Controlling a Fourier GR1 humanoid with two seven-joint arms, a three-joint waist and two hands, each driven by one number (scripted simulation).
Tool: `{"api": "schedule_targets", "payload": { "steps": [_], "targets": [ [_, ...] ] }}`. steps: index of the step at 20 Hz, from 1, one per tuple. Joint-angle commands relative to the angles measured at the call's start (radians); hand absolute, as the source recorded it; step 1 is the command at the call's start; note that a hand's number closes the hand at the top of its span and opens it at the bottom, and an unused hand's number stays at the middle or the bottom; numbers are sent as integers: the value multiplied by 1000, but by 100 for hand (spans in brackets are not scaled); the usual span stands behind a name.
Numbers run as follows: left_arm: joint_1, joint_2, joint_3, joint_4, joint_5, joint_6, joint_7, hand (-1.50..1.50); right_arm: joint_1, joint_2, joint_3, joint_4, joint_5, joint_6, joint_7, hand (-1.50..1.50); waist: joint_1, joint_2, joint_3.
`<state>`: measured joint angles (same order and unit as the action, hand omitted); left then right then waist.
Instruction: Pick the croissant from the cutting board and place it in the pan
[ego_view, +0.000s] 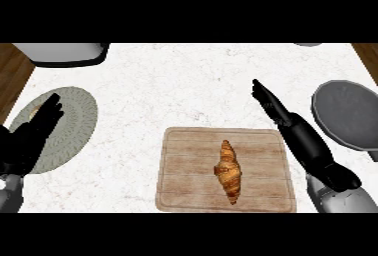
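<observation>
Your right robot hand (284, 120), fingers straight, hovers at three o'clock of the untouched golden-brown croissant (229, 171), ready to reach.

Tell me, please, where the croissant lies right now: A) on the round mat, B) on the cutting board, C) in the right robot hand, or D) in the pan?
B: the croissant lies lengthwise on the cutting board, untouched, with the right robot hand open beside the board.
</observation>
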<state>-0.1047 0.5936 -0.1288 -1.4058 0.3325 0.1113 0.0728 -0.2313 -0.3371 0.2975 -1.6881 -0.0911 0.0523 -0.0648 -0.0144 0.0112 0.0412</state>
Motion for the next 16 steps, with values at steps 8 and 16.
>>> {"api": "schedule_targets", "payload": {
  "steps": [8,16],
  "targets": [
    [-65,-199,-7,-129,28,164,53,0,-20,-69,-141,108,-37,38,-30,150,3,-14,-41],
    [-8,-204,-14,-203,-2,172,77,0,280,-223,-216,19,158,40,-364,-150,8,-14,-41]
  ]
}}
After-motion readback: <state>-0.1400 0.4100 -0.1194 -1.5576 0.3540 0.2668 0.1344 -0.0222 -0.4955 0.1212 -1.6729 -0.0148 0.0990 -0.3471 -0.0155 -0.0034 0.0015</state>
